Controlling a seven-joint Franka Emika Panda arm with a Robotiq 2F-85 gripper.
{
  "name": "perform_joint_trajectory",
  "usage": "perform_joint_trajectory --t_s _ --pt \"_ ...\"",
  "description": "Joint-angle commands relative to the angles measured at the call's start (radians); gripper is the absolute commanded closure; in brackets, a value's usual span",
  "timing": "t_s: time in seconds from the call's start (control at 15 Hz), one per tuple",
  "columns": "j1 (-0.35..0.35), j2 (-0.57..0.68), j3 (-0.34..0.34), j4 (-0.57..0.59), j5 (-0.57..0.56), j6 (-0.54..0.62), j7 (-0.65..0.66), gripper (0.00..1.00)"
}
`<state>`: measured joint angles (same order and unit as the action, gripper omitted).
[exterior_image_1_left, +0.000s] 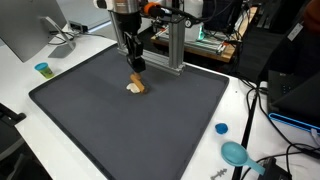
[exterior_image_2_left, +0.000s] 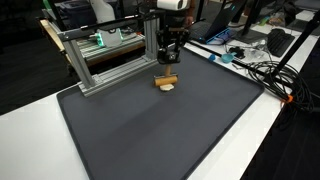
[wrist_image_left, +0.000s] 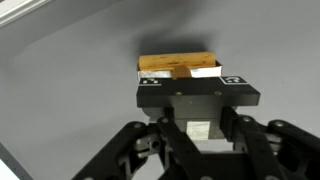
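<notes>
**Gripper above the mat, pinching a small wooden roller**

The arm hangs straight down over the work. The gripper is drawn in as far as the wooden roller's handle between its fingers allows, with the jaws pressed to the handle's sides, not spread. In the wrist view the roller sits right at the fingertips, its long side running across from one finger to the other. In both exterior views it is directly beneath the hand, low at the dark mat. Whether it rests on the mat or is a hair off it, I cannot tell from here. A pale piece lies close by the roller, just to one side of the fingertips.

Just behind the hand in an exterior view stands a metal frame of square bars, near the hand but not touching it. On the hand's other sides the mat spreads out wide. Well away from the hand, past the mat's edge on the white table, lies a blue cap, and beyond it a teal scoop. A small cup stands well apart on the opposite side. Cables trail over the table far from the fingers.
</notes>
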<state>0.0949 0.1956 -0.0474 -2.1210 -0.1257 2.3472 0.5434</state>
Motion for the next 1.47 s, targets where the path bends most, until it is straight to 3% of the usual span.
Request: perform_joint_trajectory --t_s 0.0,0.27,0.67,0.8,0.93,1.0,1.07,1.2,1.27,1.4 --pt "0.000 0.065 -0.015 0.053 -0.041 -0.051 0.067 0.79" --pt "-0.014 0.061 -0.010 0.084 -0.008 -0.185 0.014 0.79" --pt "-0.055 -0.131 0.000 -0.005 0.101 -0.165 -0.082 0.79" --pt "-0.064 -0.193 0.007 -0.020 0.167 -0.167 -0.059 0.79" --pt "-0.056 -0.218 0.014 -0.034 0.180 -0.105 0.066 0.79" --pt "-0.067 -0.157 0.011 0.016 0.151 -0.146 -0.003 0.79" --pt "-0.068 -0.174 0.016 0.012 0.151 -0.146 0.007 0.54" --pt "-0.068 -0.170 0.017 0.010 0.151 -0.148 0.005 0.54" --pt "-0.067 -0.160 0.016 0.010 0.151 -0.147 0.005 0.79" --pt "-0.053 -0.159 0.021 0.018 0.148 -0.149 0.202 0.79"
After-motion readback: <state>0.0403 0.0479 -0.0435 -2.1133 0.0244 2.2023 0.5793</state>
